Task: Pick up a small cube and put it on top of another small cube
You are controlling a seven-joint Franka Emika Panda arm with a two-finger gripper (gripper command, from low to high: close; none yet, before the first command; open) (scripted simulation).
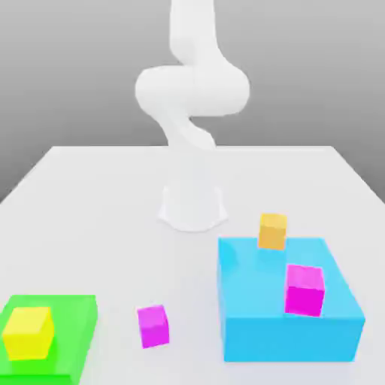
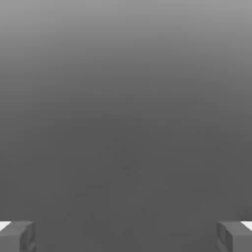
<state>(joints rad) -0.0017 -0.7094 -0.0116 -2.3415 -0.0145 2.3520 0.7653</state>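
On the table, exterior view: a white table [image 1: 90, 195] fills the lower part of the frame, with a grey background above it.
Arm: the white robot arm [image 1: 192, 90] stands at the upper centre, and its round base is on the table just below.
Small magenta cube [image 1: 153, 325]: it lies on the bare table at the lower centre, a little to the left, apart from everything else.
Small orange cube [image 1: 272, 231]: it is right of centre, at the far edge of the blue block [image 1: 286, 331]; I cannot tell if it rests on the block or behind it.
Bigger magenta cube [image 1: 304, 289]: it sits on top of the blue block, at the lower right.
Yellow cube [image 1: 28, 332]: it sits on the green block [image 1: 75, 316], in the lower left corner.
Hand view, gripper [image 2: 126, 236]: two grey fingertips [image 2: 17, 236] show at the lower corners, spread wide apart, with nothing between them.
Behind the fingers: a plain grey surface.
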